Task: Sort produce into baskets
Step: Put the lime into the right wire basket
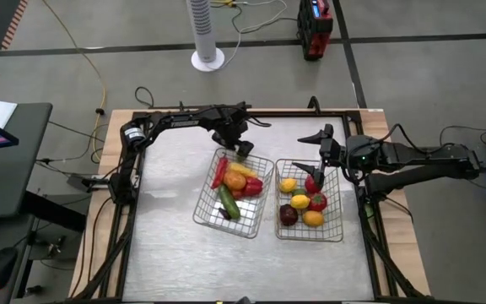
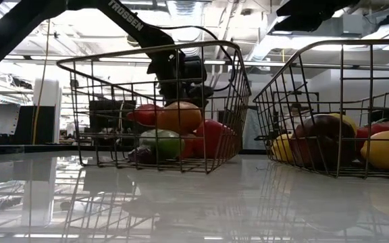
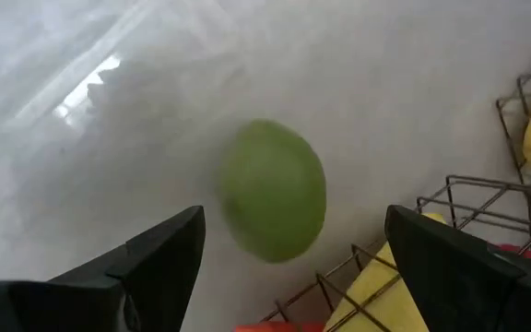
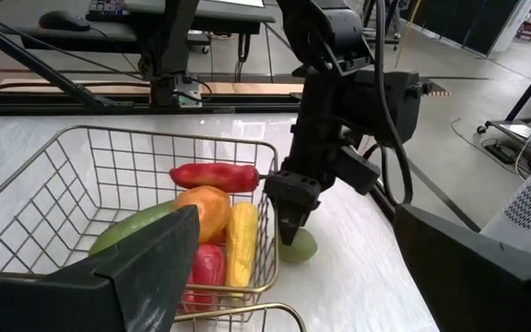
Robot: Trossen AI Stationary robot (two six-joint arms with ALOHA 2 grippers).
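Note:
A green lime [image 3: 273, 189] lies on the table just outside the far side of the left wire basket [image 1: 202, 203]. My left gripper [image 3: 293, 221] hangs over it, open, one finger on each side and apart from it; the right wrist view shows it above the lime [image 4: 298, 245]. The left basket holds a red pepper [image 4: 215, 175], an orange piece, a yellow piece and a green cucumber [image 1: 229, 203]. The right basket [image 1: 337, 211] holds lemons, red pieces and a dark plum [image 1: 288, 214]. My right gripper [image 1: 320, 155] is open and empty above the right basket's far side.
The two baskets stand side by side mid-table, a narrow gap between them. Bare table lies to the left of the left basket and toward the near edge. A white fan pole [image 1: 206, 34] and a red device [image 1: 314, 25] stand on the floor beyond the far edge.

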